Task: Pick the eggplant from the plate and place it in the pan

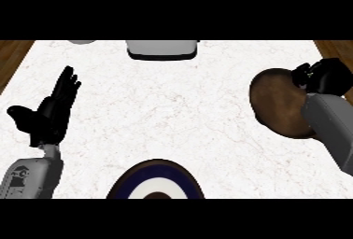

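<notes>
Right robot hand over the pan

The right robot hand (324, 74) hangs curled at the far rim of the brown pan (276, 100), likely to release there; whether it holds the eggplant, which is nowhere visible, I cannot tell. The left robot hand (52, 112) is held open above the table (179, 107). The plate (157, 179) sits near.

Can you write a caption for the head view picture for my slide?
Right hand curled over the brown pan, left hand held open, plate at the near edge.
</notes>
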Robot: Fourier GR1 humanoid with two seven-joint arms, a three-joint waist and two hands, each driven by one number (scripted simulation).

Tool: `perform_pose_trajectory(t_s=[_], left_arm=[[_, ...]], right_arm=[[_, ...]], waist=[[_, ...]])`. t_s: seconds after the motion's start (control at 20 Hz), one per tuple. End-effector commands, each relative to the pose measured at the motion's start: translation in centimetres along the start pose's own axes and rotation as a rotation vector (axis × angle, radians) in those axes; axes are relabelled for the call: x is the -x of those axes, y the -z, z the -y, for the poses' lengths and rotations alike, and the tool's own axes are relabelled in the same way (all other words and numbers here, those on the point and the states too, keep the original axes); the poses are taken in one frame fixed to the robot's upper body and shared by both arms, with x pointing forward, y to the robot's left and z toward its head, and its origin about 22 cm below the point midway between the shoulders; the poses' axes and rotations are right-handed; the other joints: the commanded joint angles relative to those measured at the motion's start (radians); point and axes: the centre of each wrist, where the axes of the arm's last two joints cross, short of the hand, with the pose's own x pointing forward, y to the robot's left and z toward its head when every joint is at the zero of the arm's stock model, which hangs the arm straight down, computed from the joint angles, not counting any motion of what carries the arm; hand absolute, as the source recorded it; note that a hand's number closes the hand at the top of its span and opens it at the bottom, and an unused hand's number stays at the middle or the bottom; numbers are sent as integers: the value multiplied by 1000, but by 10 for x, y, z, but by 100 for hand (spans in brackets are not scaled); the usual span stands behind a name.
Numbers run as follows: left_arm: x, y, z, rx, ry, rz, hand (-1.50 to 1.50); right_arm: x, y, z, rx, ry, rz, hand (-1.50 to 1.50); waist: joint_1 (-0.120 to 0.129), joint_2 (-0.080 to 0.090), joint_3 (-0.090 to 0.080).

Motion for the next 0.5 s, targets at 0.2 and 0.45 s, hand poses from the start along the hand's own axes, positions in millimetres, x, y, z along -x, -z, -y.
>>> perform_pose_trajectory(t_s=[0.2, 0.45], left_arm=[[12, -1, 10, 29, 7, 9, 0], [1, 1, 7, -1, -9, 7, 0]], right_arm=[[96, 30, -2, 27, 7, -61, 150], [70, 7, -10, -273, 254, -189, -150]], waist=[[29, 13, 3], [19, 9, 6]])
